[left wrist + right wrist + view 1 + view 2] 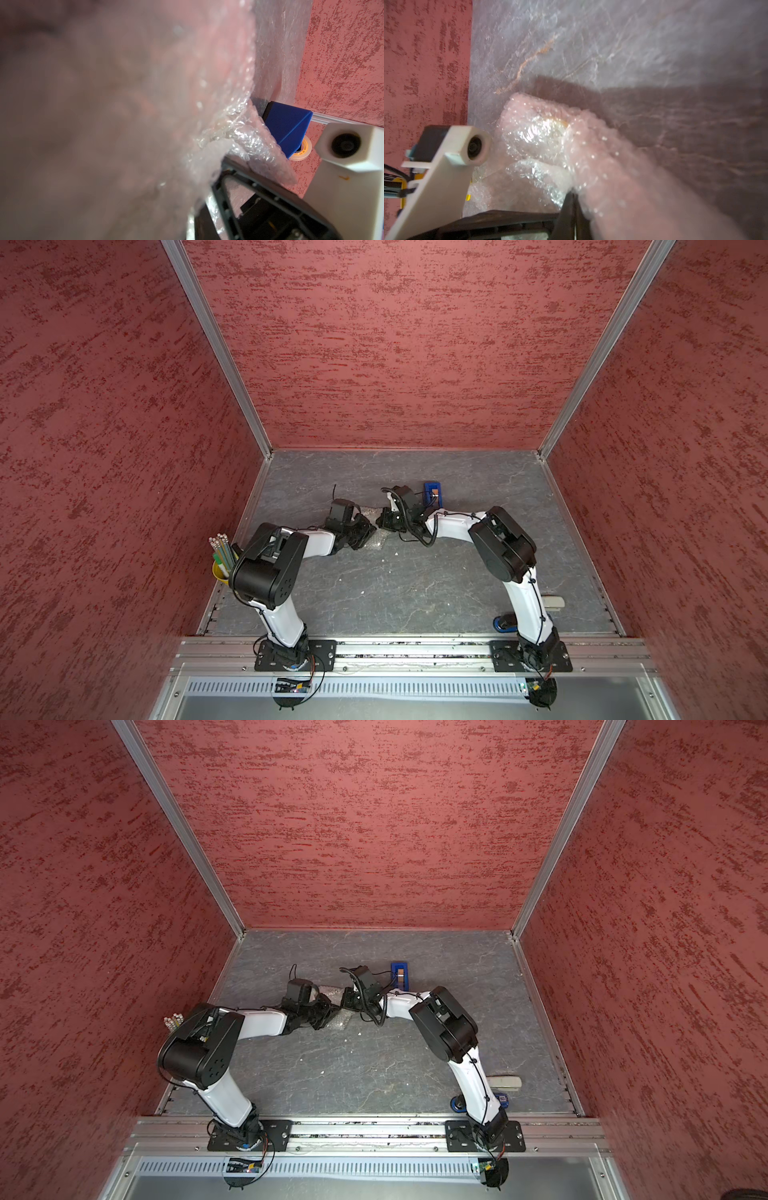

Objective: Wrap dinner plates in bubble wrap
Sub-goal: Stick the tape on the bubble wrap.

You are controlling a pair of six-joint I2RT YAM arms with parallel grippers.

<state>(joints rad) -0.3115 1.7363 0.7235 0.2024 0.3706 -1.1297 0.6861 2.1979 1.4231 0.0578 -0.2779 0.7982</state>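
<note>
One small round yellow plate [563,122], almost buried in whitish translucent bubble wrap [533,133], flanked by two closed hands.

Only a yellow sliver shows through the folds in the right wrist view; the bundle lies toward the far middle of the grey marbled surface [395,593], between the hands. The right hand [384,523] is closed narrow on a fold of wrap, likely to hold that flap over the plate. The left hand [365,533] is closed narrow too, but wrap draped across its camera hides its fingers, so whether it grips a fold I cannot tell. A blue plastic tape dispenser [433,492] stands just beside the right hand, probably placed there for sealing the bundle.
</note>
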